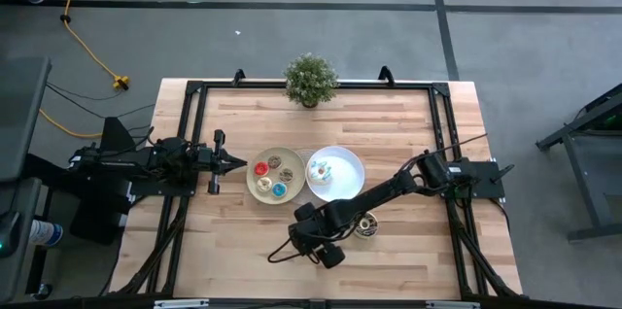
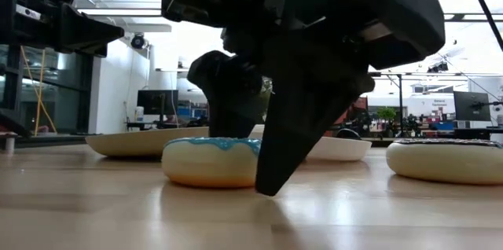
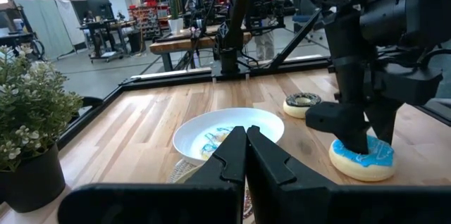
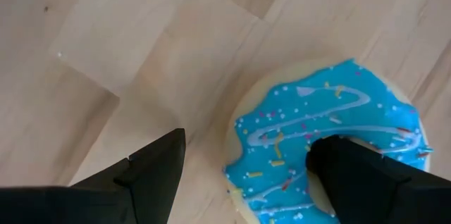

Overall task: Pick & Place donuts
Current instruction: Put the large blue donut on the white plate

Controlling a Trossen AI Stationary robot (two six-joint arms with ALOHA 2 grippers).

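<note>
With several small donuts (image 1: 270,176) on the beige plate (image 1: 255,186) and one on the white plate (image 1: 348,166), the right gripper (image 4: 246,175) stood open astride the blue-iced donut (image 4: 331,146) on the table (image 1: 243,124), a dark-iced donut (image 1: 367,225) unplaced nearby, the left gripper (image 3: 245,152) shut and idle.

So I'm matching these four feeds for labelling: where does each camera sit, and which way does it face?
High: above, looking straight down; both arms, the right gripper open beside the white plate.
Low: at tabletop height, looking level across; right gripper around the blue donut.
Left wrist: on the left arm, looking past its shut left gripper toward the right arm.
Right wrist: on the right arm, looking down; one finger sits in the donut's hole.
Shared: the blue donut shows in the low view and both wrist views.
</note>
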